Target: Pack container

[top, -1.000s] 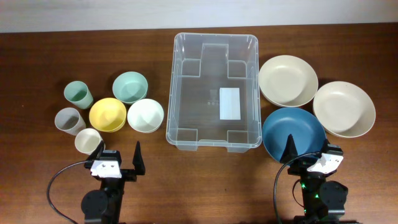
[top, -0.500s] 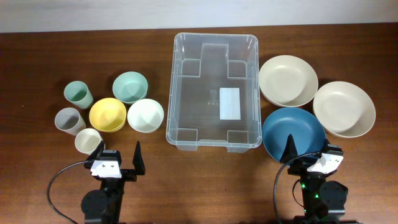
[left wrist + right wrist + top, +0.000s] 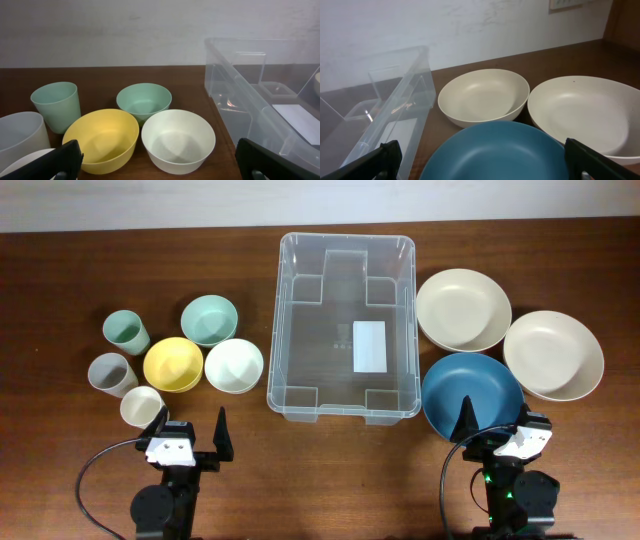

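Spanning the whole overhead view, the brown wooden table (image 3: 60, 280) carries every item. The container (image 3: 320, 330) sits at the centre of the table with its long sides running from 12 to 6 o'clock. It stands upright and open, with a white label (image 3: 370, 346) on its base toward 3 o'clock.

Three wide bowls lie at 3 o'clock from the container. The first cream bowl (image 3: 462, 308) is just beside the container wall. The blue bowl (image 3: 470, 385) is at 6 o'clock from it, and the second cream bowl (image 3: 553, 354) lies farthest toward 3 o'clock.

Three small bowls cluster at 9 o'clock from the container. The white bowl (image 3: 233, 365) is nearest it, the yellow bowl (image 3: 172, 363) is just beside that one, and the mint bowl (image 3: 208, 319) lies at 12 o'clock from the pair.

Three cups stand farther toward 9 o'clock: the green cup (image 3: 126, 332), the grey cup (image 3: 110, 372) and the cream cup (image 3: 140, 406).

The left gripper (image 3: 191, 430) hovers at 7 o'clock with its fingers (image 3: 60, 160) spread wide and nothing between them. The right gripper (image 3: 498, 428) hovers at 5 o'clock, equally wide and unloaded. One of its fingers overlaps the near rim of the blue bowl in the overhead view; contact cannot be judged.
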You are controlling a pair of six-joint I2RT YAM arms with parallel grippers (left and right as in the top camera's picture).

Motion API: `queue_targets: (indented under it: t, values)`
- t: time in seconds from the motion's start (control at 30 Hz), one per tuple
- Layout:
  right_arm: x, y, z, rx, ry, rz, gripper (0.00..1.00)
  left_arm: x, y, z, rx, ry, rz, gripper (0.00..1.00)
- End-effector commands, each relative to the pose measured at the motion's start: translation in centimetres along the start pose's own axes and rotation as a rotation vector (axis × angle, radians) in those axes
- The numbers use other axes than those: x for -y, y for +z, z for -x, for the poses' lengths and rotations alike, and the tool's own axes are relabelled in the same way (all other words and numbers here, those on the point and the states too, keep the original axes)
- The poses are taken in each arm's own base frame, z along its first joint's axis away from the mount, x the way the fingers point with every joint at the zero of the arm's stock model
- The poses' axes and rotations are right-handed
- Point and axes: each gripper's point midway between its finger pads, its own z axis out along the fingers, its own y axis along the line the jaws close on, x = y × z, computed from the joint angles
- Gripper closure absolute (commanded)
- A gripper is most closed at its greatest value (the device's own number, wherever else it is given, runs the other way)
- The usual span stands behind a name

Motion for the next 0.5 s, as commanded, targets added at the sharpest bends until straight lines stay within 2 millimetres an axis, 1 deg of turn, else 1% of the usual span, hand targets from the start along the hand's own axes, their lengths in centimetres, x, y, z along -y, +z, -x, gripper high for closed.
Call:
queue_targets:
  t: [0.0,0.33,0.4,0.47]
  values:
    - [0.24,-0.01,-0.15,0.001,0.001,-0.009,0.01,-0.14,0.00,-0.20,-0.004,0.019,0.007,0.00]
    - [0.23,-0.01,-0.10,0.003,0.001,-0.009,0.01,-0.14,0.00,-0.20,-0.004,0.019,0.007,0.00]
    - [0.04,-0.01,0.52,0.028,0.008,0.000,0.01,-0.14,0.00,-0.20,-0.004,0.019,0.007,0.00]
    - [-0.42,-0.02,0.57,0.028,0.021,0.027,0.01,-0.14,0.00,-0.20,-0.004,0.019,0.007,0.00]
